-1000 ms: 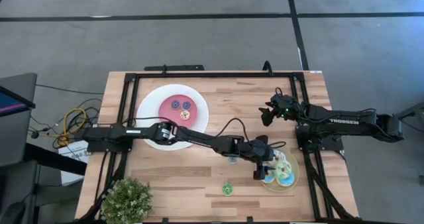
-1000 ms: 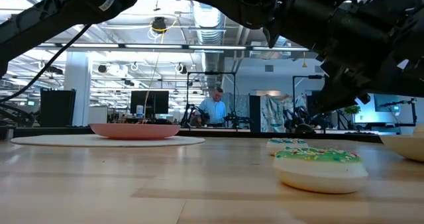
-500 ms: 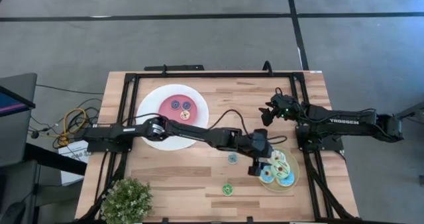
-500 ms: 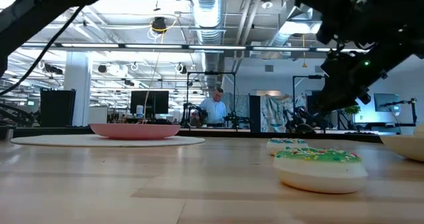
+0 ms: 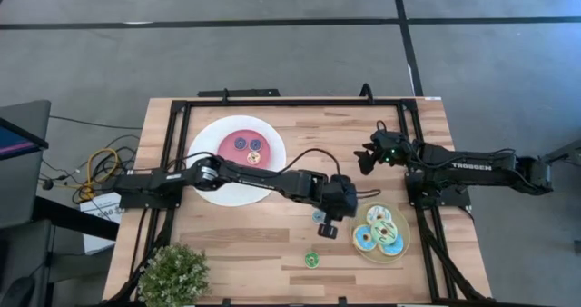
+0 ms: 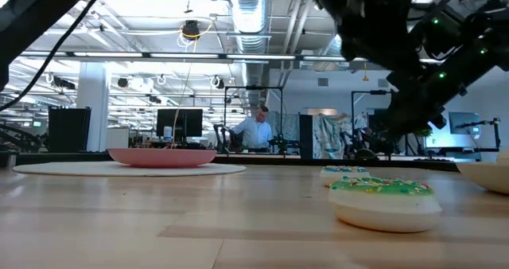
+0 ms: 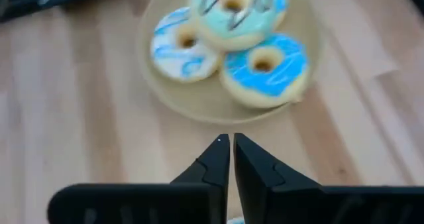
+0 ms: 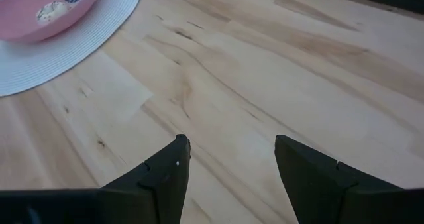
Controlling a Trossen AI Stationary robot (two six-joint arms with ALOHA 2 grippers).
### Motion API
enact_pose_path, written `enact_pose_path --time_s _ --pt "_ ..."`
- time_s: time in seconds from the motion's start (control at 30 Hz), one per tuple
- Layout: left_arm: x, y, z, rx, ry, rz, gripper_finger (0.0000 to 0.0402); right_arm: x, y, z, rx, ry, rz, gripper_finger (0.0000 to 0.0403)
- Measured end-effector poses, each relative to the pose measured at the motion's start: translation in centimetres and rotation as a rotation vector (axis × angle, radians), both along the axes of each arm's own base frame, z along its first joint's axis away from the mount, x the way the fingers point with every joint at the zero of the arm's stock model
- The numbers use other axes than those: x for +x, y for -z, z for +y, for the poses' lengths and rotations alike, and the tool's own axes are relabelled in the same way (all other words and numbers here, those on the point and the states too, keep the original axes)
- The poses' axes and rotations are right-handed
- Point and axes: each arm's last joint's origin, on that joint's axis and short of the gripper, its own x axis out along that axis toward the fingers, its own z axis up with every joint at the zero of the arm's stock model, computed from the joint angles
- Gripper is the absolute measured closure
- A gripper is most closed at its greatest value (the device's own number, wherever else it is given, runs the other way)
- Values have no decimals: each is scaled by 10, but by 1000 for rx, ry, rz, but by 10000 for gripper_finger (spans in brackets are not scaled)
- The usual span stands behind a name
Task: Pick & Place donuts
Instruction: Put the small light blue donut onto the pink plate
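Left gripper (image 5: pixel 329 227) fingers pressed together, empty, just beside small teal ring donut (image 5: pixel 319 216) on bare wood; right gripper (image 8: pixel 228 159) spread wide, well apart; left arm nearer

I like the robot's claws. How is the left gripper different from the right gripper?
The left gripper is shut and holds nothing; the right gripper is open. The left gripper is beside the tan plate of donuts; the right gripper waits farther back over bare table. Both have two dark fingers.
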Motion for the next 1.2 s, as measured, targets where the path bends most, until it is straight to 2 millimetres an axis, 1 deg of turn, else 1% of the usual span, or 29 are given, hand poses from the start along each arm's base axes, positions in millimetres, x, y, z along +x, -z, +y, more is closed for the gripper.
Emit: enact_pose_path --time_s 0.07,0.2,0.27,0.37,0.43,0.53,0.63,0.73,0.87,1.0,1.2 --pt "-3 3 1 22 -42 20 389 0 0 0 3 -4 -1 193" --pt "-9 20 2 20 -82 79 399 -1 1 0 24 11 -2 193" --pt "-13 26 3 15 -101 69 399 -1 2 1 29 11 10 193" --pt "-26 31 6 11 -147 49 401 -3 4 1 41 13 30 193" --pt "-38 34 10 13 -191 15 401 -4 5 2 50 16 42 193" --pt "-62 36 15 -2 -256 -63 400 -4 5 2 58 21 48 193" --pt "-92 35 21 -51 -292 -156 400 -4 5 2 57 21 47 193" --pt "-127 39 26 -88 -324 -223 400 -4 5 2 53 22 39 193" --pt "-167 43 30 -156 -347 -321 400 -4 5 2 52 23 38 193" --pt "-201 48 33 -144 -396 -383 400 -3 3 1 46 23 24 193" --pt "-245 44 41 -128 -441 -422 400 -2 3 1 43 23 14 193"
